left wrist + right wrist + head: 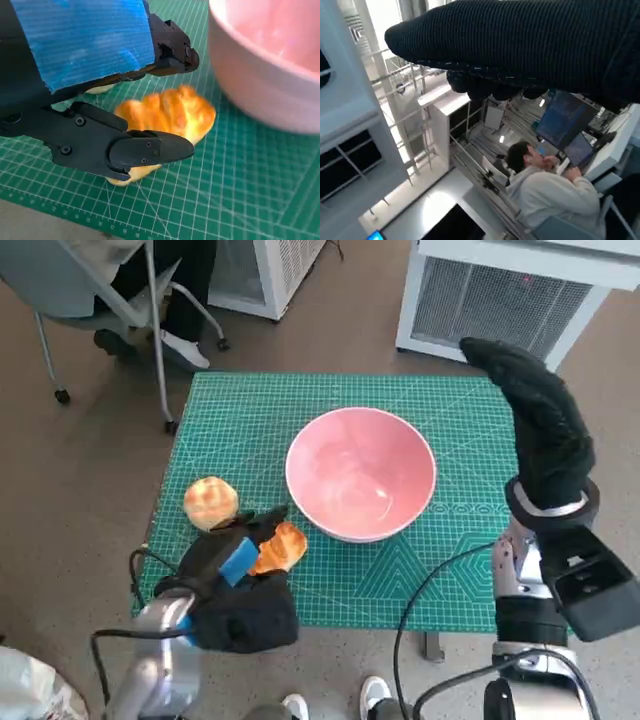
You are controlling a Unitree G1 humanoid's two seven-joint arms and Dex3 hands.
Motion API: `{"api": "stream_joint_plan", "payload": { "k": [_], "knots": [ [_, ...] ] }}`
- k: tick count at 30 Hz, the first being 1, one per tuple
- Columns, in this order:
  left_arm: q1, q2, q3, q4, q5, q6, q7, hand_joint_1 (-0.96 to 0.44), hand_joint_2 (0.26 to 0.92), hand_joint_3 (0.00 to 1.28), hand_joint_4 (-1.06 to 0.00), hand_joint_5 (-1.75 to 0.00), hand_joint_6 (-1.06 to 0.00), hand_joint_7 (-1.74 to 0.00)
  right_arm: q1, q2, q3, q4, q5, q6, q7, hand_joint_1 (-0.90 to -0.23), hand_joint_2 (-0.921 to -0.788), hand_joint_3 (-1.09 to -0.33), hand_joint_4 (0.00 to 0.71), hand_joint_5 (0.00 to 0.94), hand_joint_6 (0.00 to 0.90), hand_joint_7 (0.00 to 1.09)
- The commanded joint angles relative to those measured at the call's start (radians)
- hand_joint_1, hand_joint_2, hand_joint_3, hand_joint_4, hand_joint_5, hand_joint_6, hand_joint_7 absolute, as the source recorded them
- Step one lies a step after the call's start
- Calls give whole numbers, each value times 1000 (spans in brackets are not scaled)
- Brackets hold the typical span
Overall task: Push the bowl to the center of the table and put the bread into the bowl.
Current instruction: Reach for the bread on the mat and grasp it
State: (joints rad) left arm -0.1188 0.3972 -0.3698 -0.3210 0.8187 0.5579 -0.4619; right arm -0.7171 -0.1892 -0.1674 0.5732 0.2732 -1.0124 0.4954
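The pink bowl [360,475] stands upright near the middle of the green cutting mat [450,570], and its wall [260,90] fills one corner of the left wrist view. A golden, croissant-like bread [283,548] [170,115] lies on the mat just beside the bowl, on the side toward my left arm. My left hand [235,570] [85,65] is lowered over the bread with fingers [145,150] on either side of it; a gap shows on the upper side. My right hand [535,410] [520,45] is raised above the mat's right edge, stretched out and holding nothing.
A round bun [211,502] sits on the mat left of the bread. A chair [100,290] and a person's shoe [185,350] are beyond the table's far left corner, white units [500,290] behind. The right wrist view shows a seated person [545,190].
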Motion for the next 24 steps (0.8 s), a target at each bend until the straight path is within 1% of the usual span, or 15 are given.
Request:
{"api": "stream_joint_plan", "payload": {
  "k": [1, 3, 5, 6, 8, 9, 10, 12, 13, 14, 16, 19, 21, 23, 24],
  "knots": [
    [-13, -15, -17, 44, 26, 10, 18, -723, 921, 339, -410, -41, -329, -18, 29, -11, 4, -9, 0, 17, -8, -568, -921, -709, 287, 1, 326, 108],
    [-13, -19, -18, 60, 28, 9, 27, -720, 921, 338, -447, -59, -338, -23, 30, -11, 5, -10, 4, 20, -7, -570, -921, -709, 287, 1, 325, 110],
    [-11, -23, -18, 75, 26, 6, 39, -709, 921, 332, -515, -97, -362, -34, 30, -11, 6, -12, 7, 22, -6, -572, -921, -710, 287, 1, 323, 113],
    [-11, -25, -19, 80, 25, 5, 44, -703, 921, 326, -517, -149, -376, -39, 30, -11, 6, -13, 8, 24, -6, -572, -921, -710, 287, 1, 323, 114],
    [-7, -29, -17, 94, 16, -2, 59, -675, 921, 301, -420, -521, -430, -61, 31, -12, 6, -13, 10, 24, -4, -574, -921, -710, 288, 2, 321, 116],
    [-4, -32, -14, 105, 8, -10, 72, -669, 921, 295, -398, -600, -442, -68, 32, -12, 6, -11, 12, 23, -3, -574, -921, -710, 288, 1, 320, 117],
    [-2, -34, -12, 112, 2, -17, 82, -646, 921, 273, -370, -802, -473, -138, 32, -12, 6, -10, 13, 23, -3, -576, -921, -710, 288, 1, 318, 118],
    [3, -39, -7, 125, -11, -29, 100, -632, 921, 260, -343, -949, -445, -277, 32, -13, 6, -7, 14, 21, -2, -578, -921, -710, 287, 1, 316, 119],
    [6, -42, -4, 131, -17, -33, 109, -604, 921, 233, -333, -1164, -389, -532, 33, -13, 6, -7, 14, 20, -2, -579, -921, -710, 287, 1, 314, 121],
    [7, -45, -2, 136, -22, -37, 116, -591, 921, 222, -340, -1243, -379, -604, 33, -13, 6, -7, 15, 20, -2, -579, -921, -710, 287, 1, 313, 121],
    [14, -50, 4, 148, -32, -50, 138, -537, 921, 177, -381, -1488, -363, -851, 34, -12, 6, -5, 15, 19, -2, -578, -921, -711, 288, 1, 310, 124],
    [22, -56, 12, 166, -42, -75, 175, -461, 921, 127, -437, -1658, -374, -1020, 36, -10, 6, -7, 15, 19, -4, -575, -921, -712, 290, 2, 306, 129],
    [27, -58, 17, 180, -44, -95, 205, -410, 921, 100, -459, -1694, -394, -1051, 38, -9, 8, -8, 15, 19, -4, -573, -921, -713, 291, 3, 305, 131],
    [33, -57, 24, 190, -48, -120, 238, -342, 921, 74, -488, -1667, -429, -1005, 41, -8, 9, -11, 16, 19, -3, -572, -921, -714, 291, 3, 303, 134],
    [36, -55, 28, 193, -51, -131, 252, -274, 921, 89, -502, -1592, -454, -1058, 43, -7, 9, -12, 16, 19, -3, -572, -921, -715, 292, 3, 302, 135]
  ]
}}
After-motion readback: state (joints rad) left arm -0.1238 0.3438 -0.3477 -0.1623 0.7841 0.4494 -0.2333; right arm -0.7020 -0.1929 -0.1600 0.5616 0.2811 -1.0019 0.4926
